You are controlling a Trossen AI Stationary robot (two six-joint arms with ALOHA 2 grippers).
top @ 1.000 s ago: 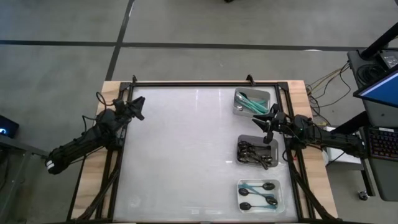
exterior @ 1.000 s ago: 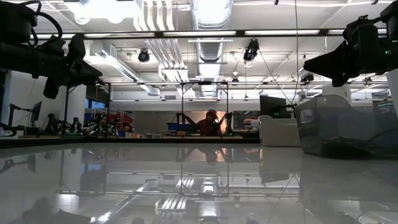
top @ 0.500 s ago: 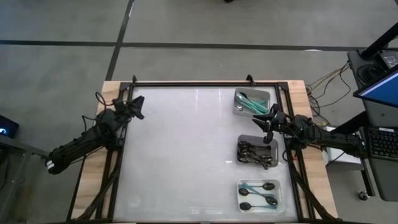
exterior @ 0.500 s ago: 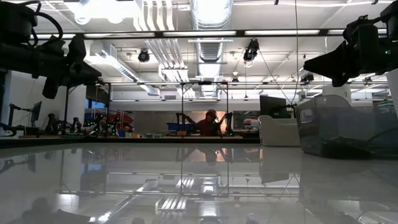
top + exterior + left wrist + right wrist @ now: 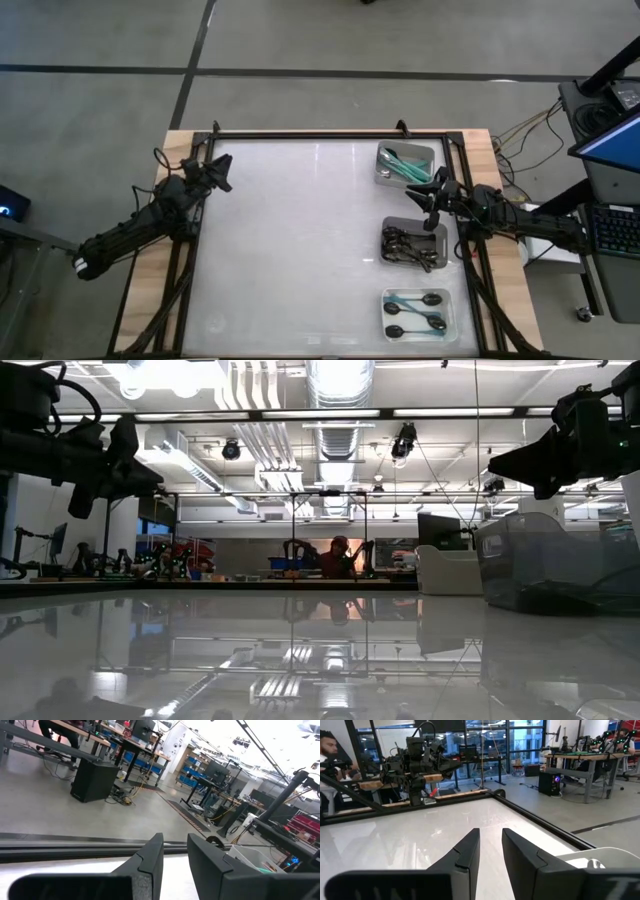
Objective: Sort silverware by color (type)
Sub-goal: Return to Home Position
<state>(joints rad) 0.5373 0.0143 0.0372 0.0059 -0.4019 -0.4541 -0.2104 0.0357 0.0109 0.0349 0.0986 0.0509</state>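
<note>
The silverware lies in three trays along the table's right side. The far tray [image 5: 405,163] holds teal-handled spoons [image 5: 398,160]. The middle tray [image 5: 413,243] holds a heap of dark and metal spoons [image 5: 405,247]. The near tray [image 5: 420,313] holds black-bowled spoons with teal handles [image 5: 415,310]. My right gripper [image 5: 430,192] hangs level above the gap between the far and middle trays, pointing toward the table's left, open a little and holding nothing [image 5: 491,845]. My left gripper [image 5: 222,172] hangs level over the table's far left edge, also slightly open and holding nothing [image 5: 175,850].
A black frame [image 5: 320,134] runs round the white tabletop [image 5: 290,240]. The wide middle and left of the tabletop carry nothing. In the low view a translucent tray [image 5: 555,572] stands at the right. A person [image 5: 329,755] sits beyond the table's left side.
</note>
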